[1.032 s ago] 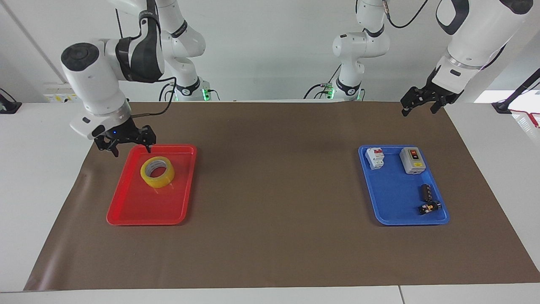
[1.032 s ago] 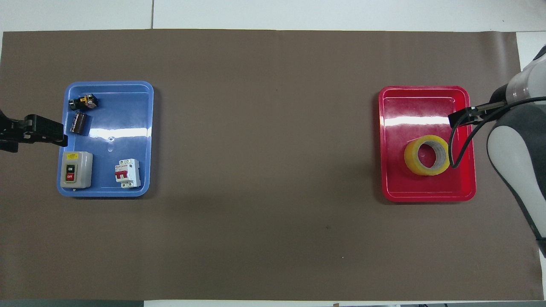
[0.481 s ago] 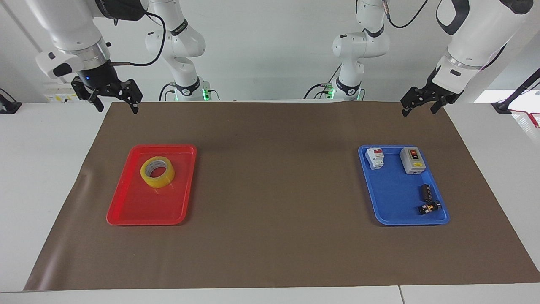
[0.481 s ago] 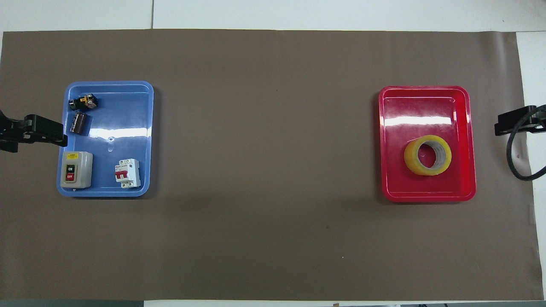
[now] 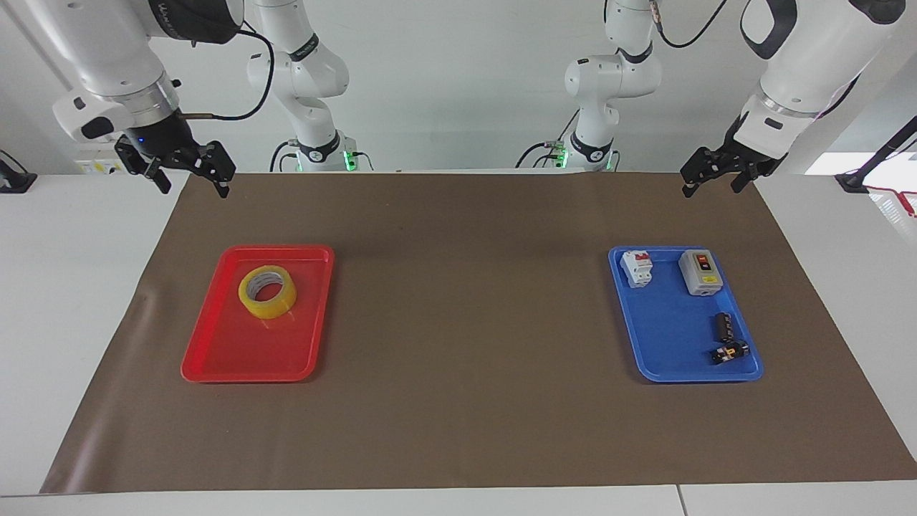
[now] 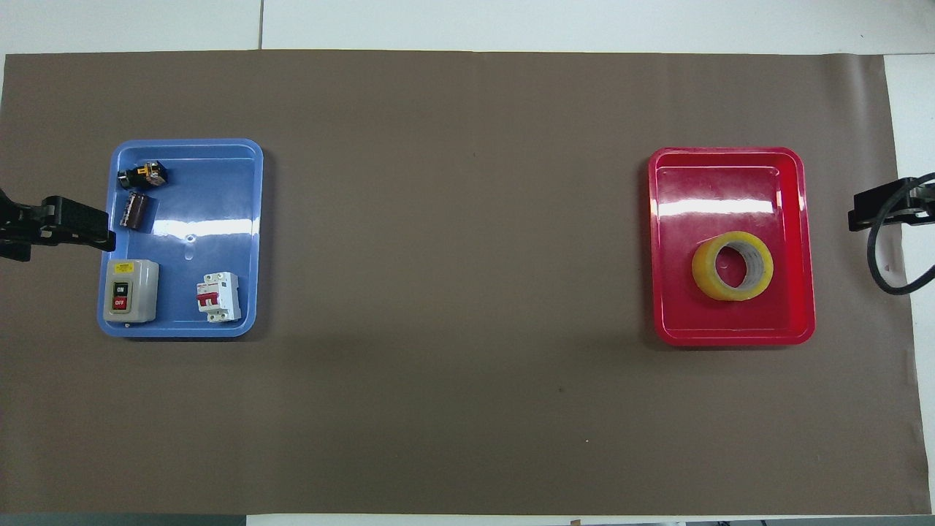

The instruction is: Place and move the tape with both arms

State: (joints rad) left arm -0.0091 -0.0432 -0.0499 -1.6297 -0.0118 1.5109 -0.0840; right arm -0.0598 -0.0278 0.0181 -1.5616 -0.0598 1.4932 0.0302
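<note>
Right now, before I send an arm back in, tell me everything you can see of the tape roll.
The tape is a wide roll of translucent yellow packing tape with a pale grey-white core. It lies flat, hole up, in the red tray, in the half nearer the robots, touching only the tray floor. Neither gripper is at it: the right gripper hangs open by the mat's side edge, beyond the red tray.

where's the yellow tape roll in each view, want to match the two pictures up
Facing view: the wide translucent yellow tape roll lies flat in the red plastic tray, in the tray's half nearer the robots, at the picture's left.
Overhead view: the same roll lies in the red tray at the picture's right, low in the tray.
Shared landmark: the red tray, at the right arm's end of the table.
</note>
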